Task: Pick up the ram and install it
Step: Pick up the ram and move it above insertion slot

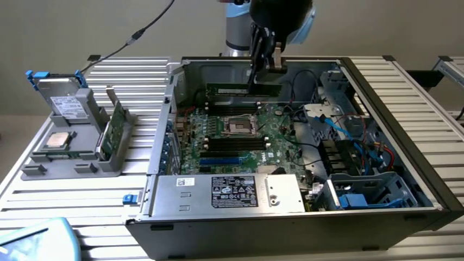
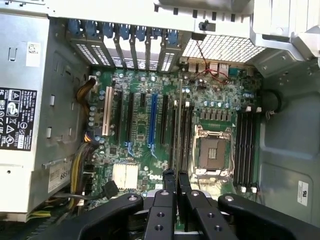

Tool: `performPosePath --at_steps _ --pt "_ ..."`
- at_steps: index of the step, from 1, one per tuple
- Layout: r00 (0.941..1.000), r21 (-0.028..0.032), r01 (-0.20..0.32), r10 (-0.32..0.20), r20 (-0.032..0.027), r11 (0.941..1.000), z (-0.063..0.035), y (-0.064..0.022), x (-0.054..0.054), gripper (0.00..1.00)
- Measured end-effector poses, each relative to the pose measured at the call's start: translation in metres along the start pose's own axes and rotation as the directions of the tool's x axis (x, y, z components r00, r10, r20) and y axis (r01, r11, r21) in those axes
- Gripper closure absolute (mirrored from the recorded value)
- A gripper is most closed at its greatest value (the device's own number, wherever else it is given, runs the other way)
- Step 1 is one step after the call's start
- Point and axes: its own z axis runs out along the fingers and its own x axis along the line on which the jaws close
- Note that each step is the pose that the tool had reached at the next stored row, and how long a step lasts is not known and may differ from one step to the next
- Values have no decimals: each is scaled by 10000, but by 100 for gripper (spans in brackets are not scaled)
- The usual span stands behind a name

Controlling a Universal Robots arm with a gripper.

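Closest to my wrist camera, my fingers (image 2: 169,186) are pressed together on the ram (image 2: 178,125), which I see edge-on as a thin line running out from their tips over the board (image 2: 135,165). In the exterior view the same fingers (image 1: 255,65) reach down into the open case (image 1: 406,136) and pinch the ram (image 1: 236,89) by its upper edge. It hangs level, its long side parallel to the surface's far edge, with its pale label facing the camera. It is held above the black slots (image 1: 232,107) that lie between the socket (image 1: 240,126) and the blue slot, clear of the board. A boxy power supply (image 1: 232,193) takes up the case's side toward the near edge. Toward the surface's (image 1: 65,201) edge at the exterior view's left, a grey holder (image 1: 87,141) carries an upright green card (image 1: 114,133).
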Motion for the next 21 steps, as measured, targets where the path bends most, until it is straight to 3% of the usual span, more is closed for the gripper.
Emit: performPosePath --at_steps 2,10,15,18,21 --pt "10000 10 20 -20 -41 10000 25 -5 -17 87" --pt "9999 99 85 -84 -99 9999 144 -27 -116 87" --pt "9998 125 89 -87 -166 9999 218 -37 -125 87" --pt "9998 191 90 -87 -186 9998 255 -41 -122 87" --pt "9997 296 97 -91 -206 9995 284 -45 -120 87"
